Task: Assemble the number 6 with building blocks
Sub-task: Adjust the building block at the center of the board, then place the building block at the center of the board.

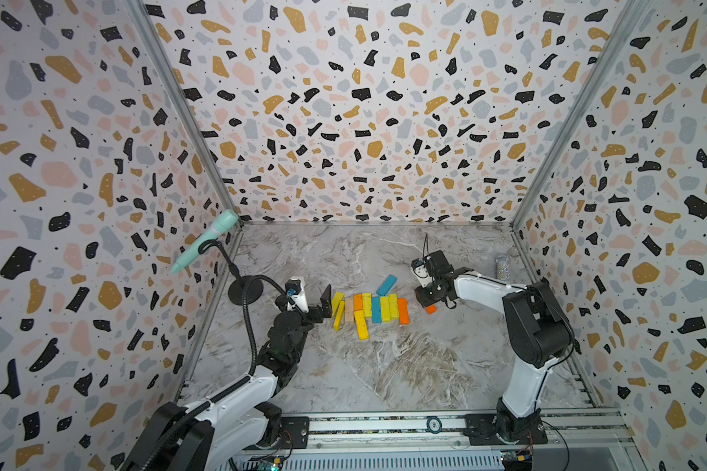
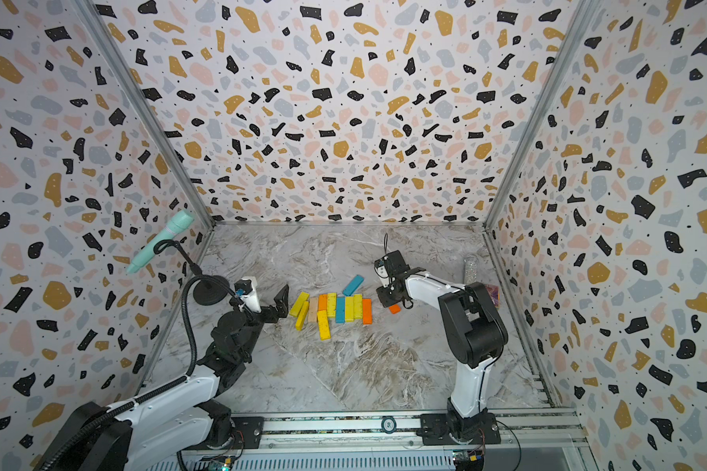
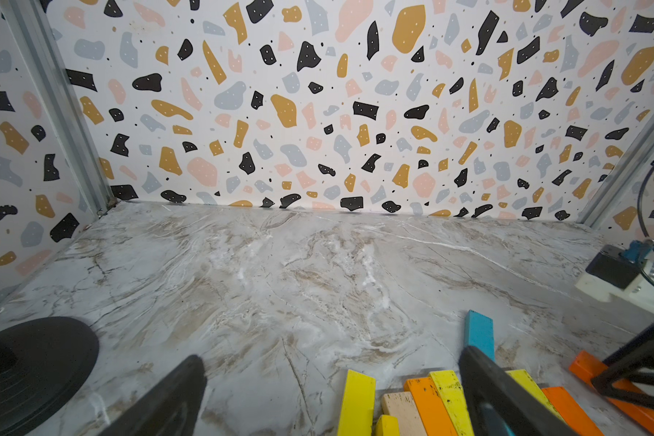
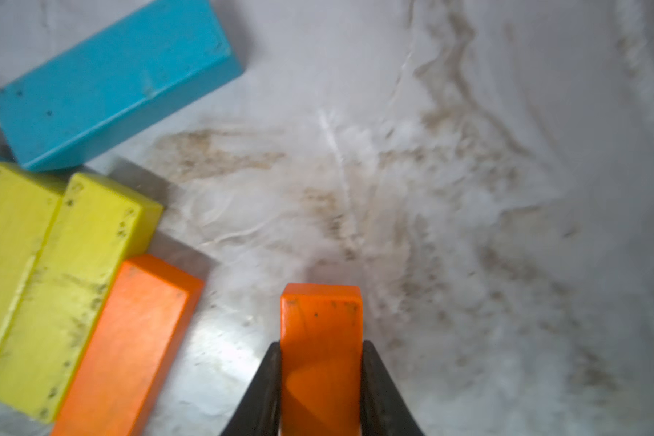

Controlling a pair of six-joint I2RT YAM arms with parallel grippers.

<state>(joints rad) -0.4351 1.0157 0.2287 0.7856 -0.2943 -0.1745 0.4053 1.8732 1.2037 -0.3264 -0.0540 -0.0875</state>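
Several building blocks (image 1: 368,308), yellow, orange, blue and one pale, lie side by side in a row at mid-table, also seen in a top view (image 2: 335,308). A blue block (image 1: 386,284) lies tilted just behind the row. My right gripper (image 4: 321,344) is shut on an orange block (image 4: 321,313), held just above the table to the right of the row's orange end block (image 4: 129,339). From above, the held block (image 1: 430,309) pokes out beneath the right gripper (image 1: 425,299). My left gripper (image 3: 331,358) stands open at the row's left end (image 1: 323,306), with nothing between its fingers.
A black microphone stand base (image 1: 243,289) sits at the left wall with a mint microphone (image 1: 205,240) above it. A glittery tube (image 1: 503,267) stands at the back right. A small red box (image 2: 491,294) shows behind the right arm. Patterned walls close three sides.
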